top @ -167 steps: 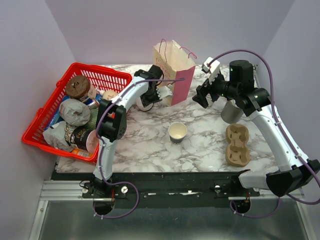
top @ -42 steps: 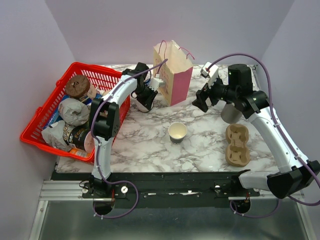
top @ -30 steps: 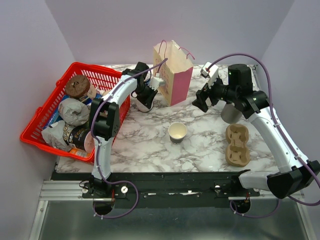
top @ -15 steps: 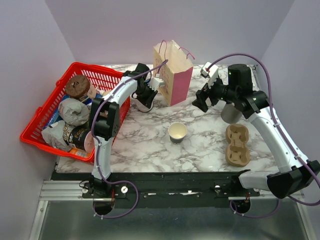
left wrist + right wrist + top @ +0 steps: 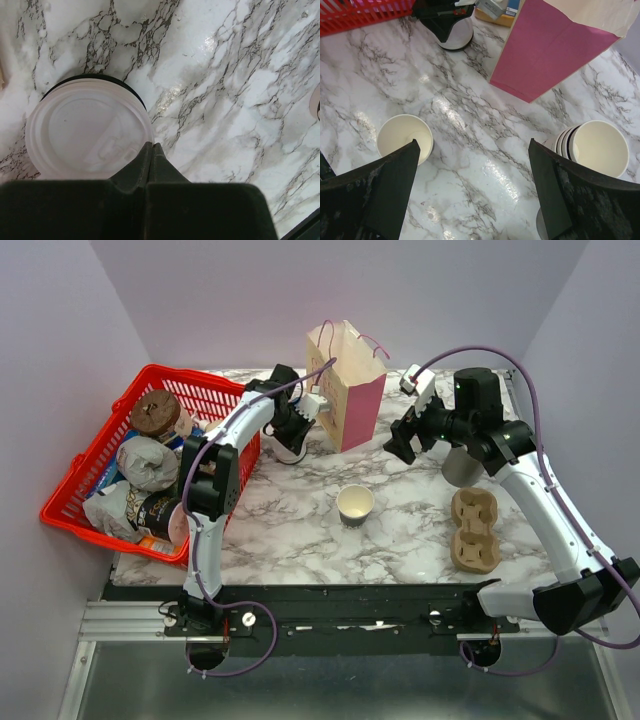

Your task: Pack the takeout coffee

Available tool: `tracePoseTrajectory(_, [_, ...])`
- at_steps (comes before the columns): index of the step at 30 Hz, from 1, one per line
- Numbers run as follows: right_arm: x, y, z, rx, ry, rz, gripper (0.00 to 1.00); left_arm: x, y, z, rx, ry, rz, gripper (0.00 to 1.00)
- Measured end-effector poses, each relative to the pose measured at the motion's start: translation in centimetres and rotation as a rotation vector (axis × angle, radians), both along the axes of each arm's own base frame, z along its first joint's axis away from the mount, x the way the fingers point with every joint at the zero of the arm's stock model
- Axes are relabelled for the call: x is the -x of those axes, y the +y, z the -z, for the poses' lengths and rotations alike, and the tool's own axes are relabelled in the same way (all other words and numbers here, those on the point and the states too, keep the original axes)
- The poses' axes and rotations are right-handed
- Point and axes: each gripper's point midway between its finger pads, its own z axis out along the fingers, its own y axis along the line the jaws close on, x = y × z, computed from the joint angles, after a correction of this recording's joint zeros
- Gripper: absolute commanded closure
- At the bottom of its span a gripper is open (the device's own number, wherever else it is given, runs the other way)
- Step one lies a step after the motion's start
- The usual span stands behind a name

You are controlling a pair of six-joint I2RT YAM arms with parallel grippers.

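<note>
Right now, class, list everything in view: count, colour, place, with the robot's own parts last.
coffee cup: one, cream with dark band, lidless, centre of table
lid: one, white, left of bag
paper bag: one, cream and pink, rear centre
basket: one, red, left, holding wrapped foods
cup carrier: one, brown, right
grey cup: one, behind carrier
cream cups: one stack, right of bag
left pincer: shut, at lid
right pincer: open, above table

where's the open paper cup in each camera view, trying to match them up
Top external: the paper cup stands mid-table, nearer the arm bases than the pink bag.
Left wrist: not clearly in it.
Right wrist: lower left, seen from above.
Shared landmark: the white lid, large at centre-left in the left wrist view and at top centre in the right wrist view.
</note>
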Motion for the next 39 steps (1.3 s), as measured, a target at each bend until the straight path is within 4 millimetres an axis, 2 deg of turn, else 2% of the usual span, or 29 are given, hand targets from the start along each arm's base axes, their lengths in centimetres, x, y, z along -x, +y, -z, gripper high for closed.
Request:
tracePoseTrajectory(4, [0.0,0.0,0.0,0.0,0.0,0.0,0.02,-0.3,-0.1,-1.4,0.006,-0.021,0.002,1.0])
tracePoseTrajectory(13, [0.0,0.1,0.0,-0.001,0.002,-0.003,0.02,-0.2,0.3,-8.9,0.045,-0.187,0.003,1.0])
tracePoseTrajectory(16, [0.0,0.2,0.2,-0.002,0.007,-0.007,0.02,0.0,0.4,-9.9,0.05,-0.211,0.002,1.0])
tracePoseTrajectory(17, [0.0,0.2,0.2,-0.002,0.009,-0.009,0.02,0.0,0.4,-10.1,0.051,-0.215,0.003,0.91])
tracePoseTrajectory(18, [0.0,0.2,0.2,-0.003,0.01,-0.009,0.02,0.0,0.4,-10.2,0.051,-0.215,0.004,0.79])
tracePoseTrajectory(20, [0.0,0.3,0.2,-0.004,0.011,-0.013,0.02,0.1,0.5,-10.2,0.049,-0.216,0.009,0.64])
tracePoseTrajectory(21, [0.0,0.3,0.2,-0.006,0.011,-0.015,0.02,0.3,0.5,-9.8,0.046,-0.209,0.012,0.62])
tracePoseTrajectory(27, [0.1,0.4,0.2,-0.008,0.012,-0.019,0.02,1.4,1.1,-5.9,0.011,-0.151,0.02,0.6])
tracePoseTrajectory(32, [0.3,0.3,0.1,-0.009,0.009,-0.018,0.02,0.1,0.6,-4.4,0.013,-0.16,0.016,0.6])
tracePoseTrajectory(39, [0.9,0.0,0.2,-0.011,0.005,-0.018,0.02,-0.5,-0.3,-2.4,0.012,-0.143,0.015,0.61])
